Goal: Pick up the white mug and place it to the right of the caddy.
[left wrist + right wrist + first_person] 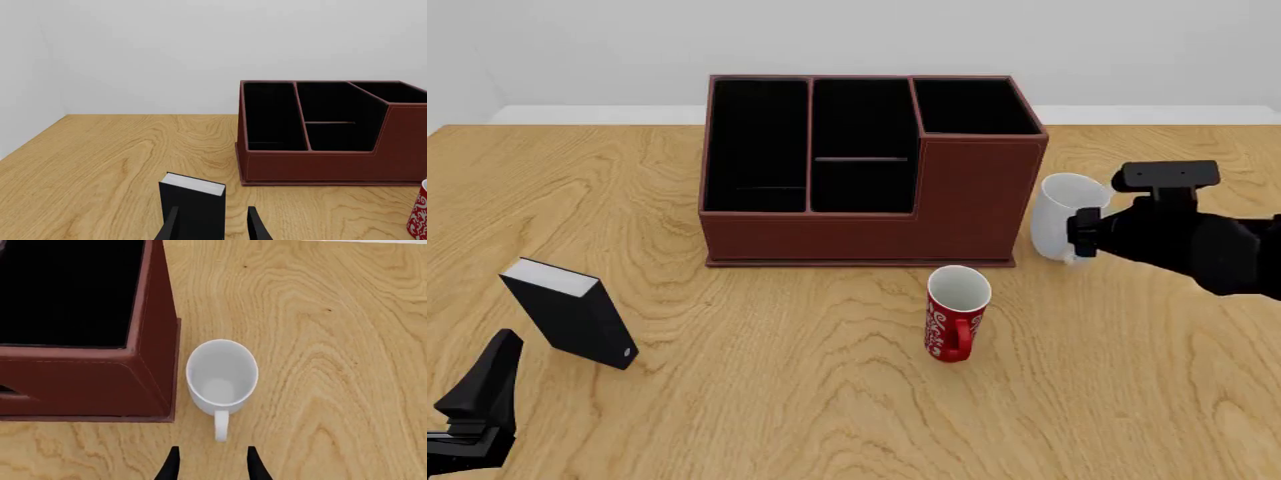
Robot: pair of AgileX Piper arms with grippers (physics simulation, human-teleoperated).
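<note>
The white mug [221,374] stands upright on the table just to the right of the caddy [150,385], its handle pointing toward my right gripper [212,454]. That gripper is open, its fingertips just short of the handle and touching nothing. In the front view the mug [1065,212] is beside the caddy's [868,215] right wall, and my right gripper [1084,236] is at the mug's right side. My left gripper [213,212] is open and empty at the near left [489,372].
A red mug with white lettering [957,312] stands in front of the caddy's right part. A small black book-like box [569,314] with a white edge stands at the near left, right before my left gripper's fingers [192,202].
</note>
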